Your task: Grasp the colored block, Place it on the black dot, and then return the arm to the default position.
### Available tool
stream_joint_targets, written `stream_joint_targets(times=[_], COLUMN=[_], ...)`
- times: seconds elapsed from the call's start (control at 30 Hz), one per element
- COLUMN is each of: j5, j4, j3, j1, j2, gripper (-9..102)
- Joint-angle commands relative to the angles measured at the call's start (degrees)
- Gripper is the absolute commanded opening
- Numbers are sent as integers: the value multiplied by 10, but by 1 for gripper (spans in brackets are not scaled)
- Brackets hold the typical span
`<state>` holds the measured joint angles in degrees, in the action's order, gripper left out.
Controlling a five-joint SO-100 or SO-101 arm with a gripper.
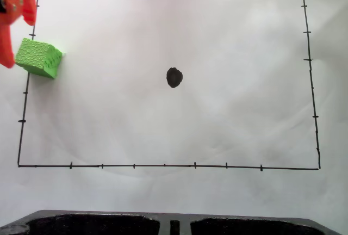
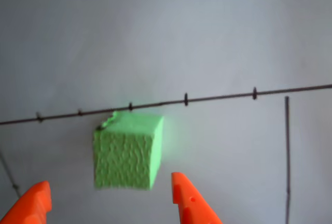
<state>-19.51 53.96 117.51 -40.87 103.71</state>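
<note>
The colored block [image 1: 38,57] is a bright green pebbled cube that sits on the left border line of the drawn rectangle. The black dot [image 1: 174,77] lies well to its right, near the middle of the paper, with nothing on it. The orange-red arm [image 1: 16,6] comes in at the top left corner, and one of its fingers [image 1: 6,55] reaches down beside the block's left face. In the wrist view my gripper [image 2: 110,180] is open. Its two orange fingertips stand at the bottom edge, and the block [image 2: 127,151] sits just ahead of them, apart from both.
White paper [image 1: 217,126] covers the table, with a thin black border with tick marks [image 1: 163,165] drawn on it. A black moulded tray or base [image 1: 163,224] runs along the bottom edge of the fixed view.
</note>
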Motion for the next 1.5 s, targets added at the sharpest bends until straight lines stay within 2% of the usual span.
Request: stream_joint_targets(times=[0.0, 0.63, 0.87, 1.17, 1.37, 1.47], j5=[-1, -2, -6, 2, 29, 75], j4=[-8, -76, -80, -106, -56, -1], j3=[-26, -47, -44, -40, -45, -65], j1=[2, 21, 14, -1, 25, 60], j2=[-4, -127, -137, -141, -101, -80], gripper=[31, 31, 19, 12, 12, 13])
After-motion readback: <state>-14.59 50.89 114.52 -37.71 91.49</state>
